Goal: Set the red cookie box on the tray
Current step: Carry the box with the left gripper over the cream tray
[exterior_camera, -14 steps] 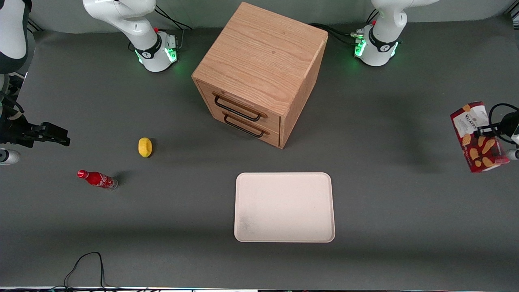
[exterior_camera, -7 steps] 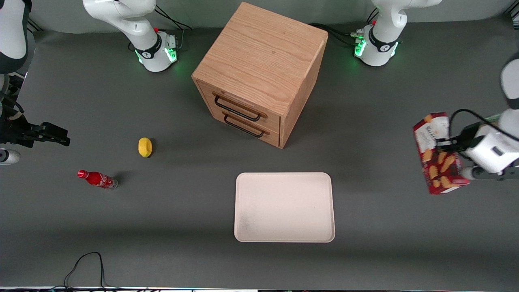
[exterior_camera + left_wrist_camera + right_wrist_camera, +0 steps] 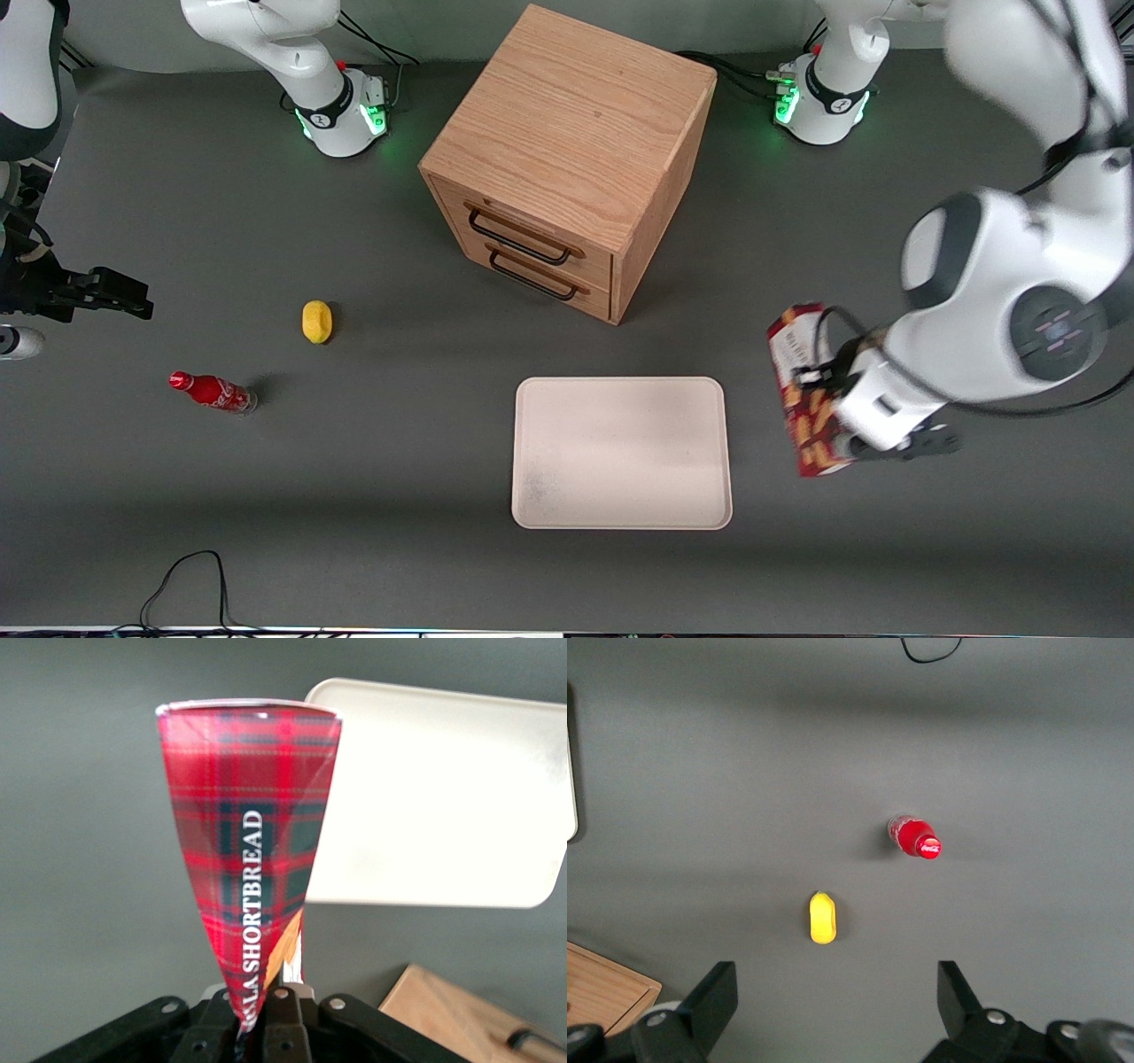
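The red cookie box (image 3: 802, 390) hangs in the air, tilted, just off the tray's edge on the working arm's side. My gripper (image 3: 828, 383) is shut on its upper part, with the white arm above it. In the left wrist view the tartan carton (image 3: 248, 842) runs away from the black fingers (image 3: 292, 1028), which pinch its near end, and my gripper (image 3: 266, 1020) holds it over bare table. The off-white tray (image 3: 620, 452) lies flat, nearer the front camera than the drawer cabinet, and shows past the box as the tray (image 3: 443, 797).
A wooden two-drawer cabinet (image 3: 567, 159) stands mid-table, farther from the camera than the tray. Toward the parked arm's end lie a yellow lemon-like object (image 3: 316, 321) and a small red soda bottle (image 3: 213, 392). A black cable (image 3: 186, 576) loops at the front edge.
The working arm has swung in from its end of the table toward the tray, carrying the box closer to the front camera and slightly up. Nothing else moved.
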